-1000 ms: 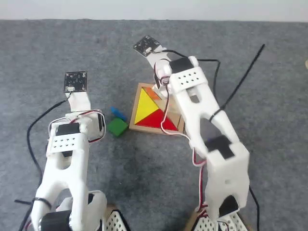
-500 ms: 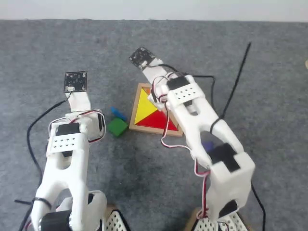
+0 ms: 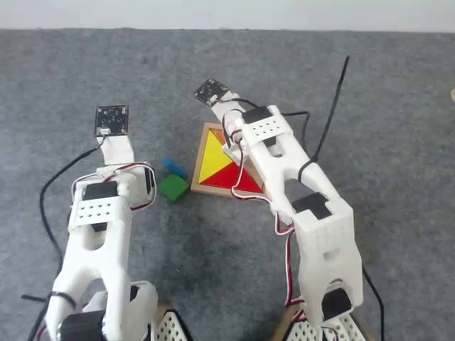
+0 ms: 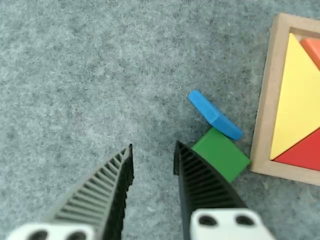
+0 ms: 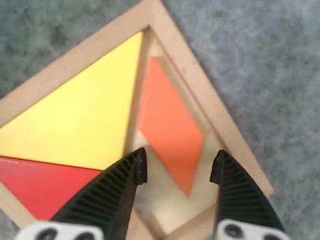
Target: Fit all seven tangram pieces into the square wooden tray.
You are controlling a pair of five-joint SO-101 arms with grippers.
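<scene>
My right gripper (image 5: pixel 181 157) hangs over the square wooden tray (image 5: pixel 200 85) with its jaws wide and holding nothing. The orange piece (image 5: pixel 170 130) lies flat between and just ahead of the tips. It sits askew, with bare wood showing around it, so I judge the jaws straddle it to turn it square. The yellow triangle (image 5: pixel 85 120) and red triangle (image 5: pixel 45 185) lie seated outside one jaw.

My left gripper (image 4: pixel 153 147) is empty too, its jaws a narrow gap apart. The green square (image 4: pixel 221 154) lies just outside one jaw, with the blue piece (image 4: pixel 215 116) touching it beyond. Both are loose beside the tray rim, within easy reach.

Everything rests on grey carpet (image 4: pixel 75 60). A pale wall (image 3: pixel 227 14) runs along its far edge.
</scene>
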